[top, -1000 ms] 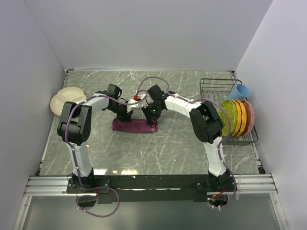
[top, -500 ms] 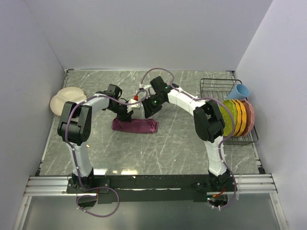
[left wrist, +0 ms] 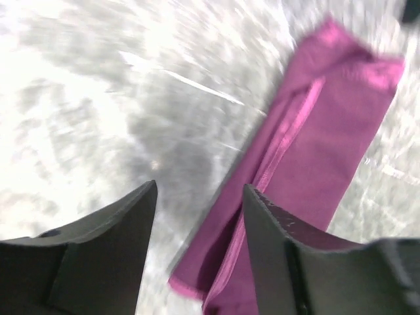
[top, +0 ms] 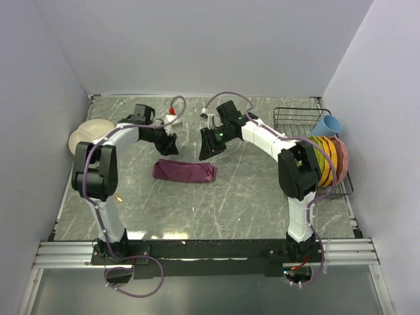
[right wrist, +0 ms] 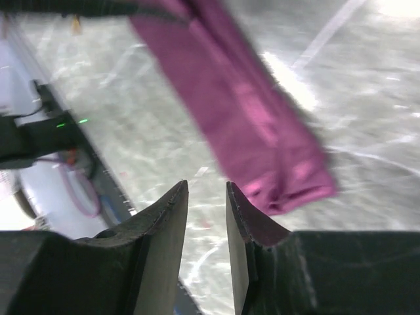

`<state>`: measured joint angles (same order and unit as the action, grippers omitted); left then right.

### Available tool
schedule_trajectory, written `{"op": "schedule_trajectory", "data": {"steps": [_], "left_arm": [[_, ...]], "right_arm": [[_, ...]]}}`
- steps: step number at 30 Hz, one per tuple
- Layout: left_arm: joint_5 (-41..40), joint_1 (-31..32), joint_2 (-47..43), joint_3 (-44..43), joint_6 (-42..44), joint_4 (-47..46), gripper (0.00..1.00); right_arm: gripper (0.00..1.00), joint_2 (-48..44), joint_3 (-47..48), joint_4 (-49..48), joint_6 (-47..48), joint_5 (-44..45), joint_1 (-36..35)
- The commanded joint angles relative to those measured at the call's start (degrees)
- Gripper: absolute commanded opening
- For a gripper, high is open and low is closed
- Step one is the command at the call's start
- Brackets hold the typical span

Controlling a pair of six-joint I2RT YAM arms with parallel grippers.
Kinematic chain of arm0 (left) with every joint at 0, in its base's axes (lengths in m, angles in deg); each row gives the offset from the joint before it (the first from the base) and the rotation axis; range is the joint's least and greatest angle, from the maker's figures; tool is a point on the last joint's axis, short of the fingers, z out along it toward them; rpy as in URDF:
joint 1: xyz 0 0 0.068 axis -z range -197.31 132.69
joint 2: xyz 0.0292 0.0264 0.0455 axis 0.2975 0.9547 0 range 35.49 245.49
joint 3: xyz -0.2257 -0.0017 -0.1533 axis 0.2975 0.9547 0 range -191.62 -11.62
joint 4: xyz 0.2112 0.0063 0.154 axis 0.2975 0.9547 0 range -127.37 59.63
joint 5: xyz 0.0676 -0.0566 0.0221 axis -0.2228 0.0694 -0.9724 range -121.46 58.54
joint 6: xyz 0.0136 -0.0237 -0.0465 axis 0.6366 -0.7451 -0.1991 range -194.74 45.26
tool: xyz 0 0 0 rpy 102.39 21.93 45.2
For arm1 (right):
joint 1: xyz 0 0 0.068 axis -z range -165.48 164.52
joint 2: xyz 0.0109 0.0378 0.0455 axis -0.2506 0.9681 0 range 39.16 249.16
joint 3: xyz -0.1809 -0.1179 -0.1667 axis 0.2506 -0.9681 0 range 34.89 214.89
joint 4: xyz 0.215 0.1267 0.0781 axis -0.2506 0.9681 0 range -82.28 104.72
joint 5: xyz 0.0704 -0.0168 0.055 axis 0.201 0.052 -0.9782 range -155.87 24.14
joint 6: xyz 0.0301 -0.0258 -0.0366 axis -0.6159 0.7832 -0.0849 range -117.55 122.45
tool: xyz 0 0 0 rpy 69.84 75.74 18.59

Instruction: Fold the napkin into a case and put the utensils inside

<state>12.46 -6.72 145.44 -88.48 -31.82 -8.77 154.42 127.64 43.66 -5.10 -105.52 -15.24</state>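
Both jaws (parted, empty) hover clear of the case [top: 184,172].

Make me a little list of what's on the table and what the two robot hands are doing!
cloth: case, a long narrow purple strip lying flat on the table
left gripper: open, empty, not touching the case
right gripper: slightly open, empty, not touching the case
far left: cream plate
far right: dish rack holding coloured plates and a blue cup
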Motion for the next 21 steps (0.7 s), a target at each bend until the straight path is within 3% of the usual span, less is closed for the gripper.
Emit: {"op": "schedule_trajectory", "data": {"steps": [1, 7, 12, 21], "left_arm": [[6.26, -3.38, -6.32, -1.46, -15.72, -4.25, 0.52], [11.52, -6.72, -12.64, 7.49, -31.64, -9.52, 0.37], [16.54, -6.81, -14.33, 12.87, -38.51, -10.23, 0.27], [18.39, -6.72, -9.50, 16.48, -46.43, -11.82, 0.25]], "right_arm": [[0.35, -3.47, -0.29, -1.93, -0.54, -2.98, -3.72], [0.29, 0.40, -1.43, -4.65, -0.09, 2.91, -6.45], [0.27, 5.67, -0.20, -5.80, -0.18, 4.41, -6.54], [0.24, 11.21, 1.03, -6.85, -1.59, 9.68, -6.10]]}}
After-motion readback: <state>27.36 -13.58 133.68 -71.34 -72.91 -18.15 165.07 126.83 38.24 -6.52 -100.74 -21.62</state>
